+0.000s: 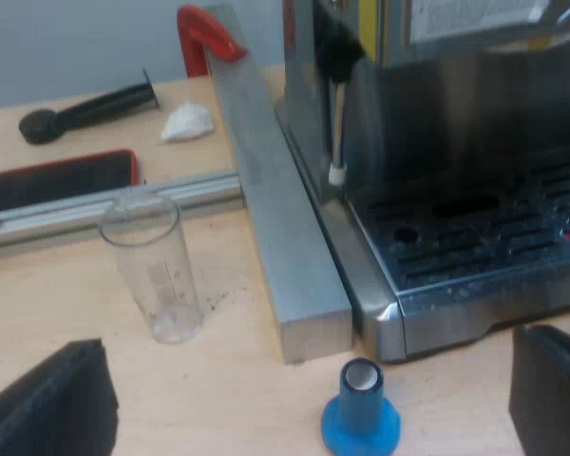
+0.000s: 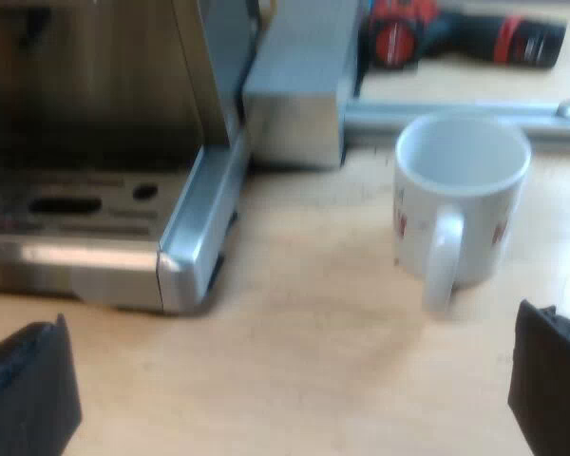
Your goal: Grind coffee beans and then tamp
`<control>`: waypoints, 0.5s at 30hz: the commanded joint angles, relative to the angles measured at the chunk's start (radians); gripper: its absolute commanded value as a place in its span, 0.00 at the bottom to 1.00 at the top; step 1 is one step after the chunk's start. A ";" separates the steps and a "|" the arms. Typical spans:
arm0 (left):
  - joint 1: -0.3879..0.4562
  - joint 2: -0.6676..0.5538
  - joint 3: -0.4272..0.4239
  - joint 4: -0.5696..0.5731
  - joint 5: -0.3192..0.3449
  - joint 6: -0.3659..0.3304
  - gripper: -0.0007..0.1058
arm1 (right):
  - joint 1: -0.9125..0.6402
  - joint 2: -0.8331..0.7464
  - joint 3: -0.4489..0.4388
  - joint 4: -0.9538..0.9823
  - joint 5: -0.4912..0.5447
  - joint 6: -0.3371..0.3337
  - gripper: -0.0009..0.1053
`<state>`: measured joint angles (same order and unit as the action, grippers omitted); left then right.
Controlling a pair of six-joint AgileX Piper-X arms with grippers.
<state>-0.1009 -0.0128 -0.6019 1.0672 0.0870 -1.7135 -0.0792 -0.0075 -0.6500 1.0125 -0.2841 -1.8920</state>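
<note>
A blue tamper stands upright on the wooden table just before the espresso machine's drip tray corner. My left gripper hovers open over it, its black fingers wide apart on either side, holding nothing. A clear empty measuring glass stands upright near the tamper. In the right wrist view a white mug stands upright beside the machine's drip tray, handle towards the camera. My right gripper is open above bare table before the mug, with nothing between its fingers.
A long metal beam lies along the machine's side, and a rail crosses behind the glass. Beyond lie a black handled tool, a white crumpled tissue and a red-edged black slab. A red and black power tool lies behind the mug.
</note>
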 commanded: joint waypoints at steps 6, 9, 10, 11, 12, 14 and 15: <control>0.003 -0.139 0.069 -0.019 -0.001 -0.001 0.80 | 0.001 -0.045 0.096 -0.006 -0.013 -0.003 0.89; 0.003 -0.139 0.073 -0.019 -0.001 -0.001 0.80 | 0.001 -0.045 0.123 -0.003 -0.013 -0.003 0.89; 0.003 -0.139 0.073 -0.019 -0.001 -0.001 0.80 | 0.001 -0.045 0.132 -0.002 -0.013 -0.003 0.89; 0.003 -0.139 0.073 -0.019 -0.001 -0.001 0.80 | 0.001 -0.045 0.135 -0.003 -0.013 -0.003 0.89; 0.003 -0.139 0.073 -0.019 -0.001 -0.001 0.80 | 0.001 -0.045 0.136 -0.005 -0.013 -0.003 0.89; 0.003 -0.139 0.073 -0.019 -0.001 -0.001 0.80 | 0.001 -0.045 0.136 -0.005 -0.013 -0.003 0.89; 0.003 -0.139 0.073 -0.019 -0.001 -0.001 0.80 | 0.001 -0.045 0.136 -0.005 -0.011 -0.003 0.89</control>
<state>-0.1009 -0.0128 -0.5260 1.0661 0.0870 -1.7135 -0.0792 -0.0057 -0.5115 1.0125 -0.2842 -1.8920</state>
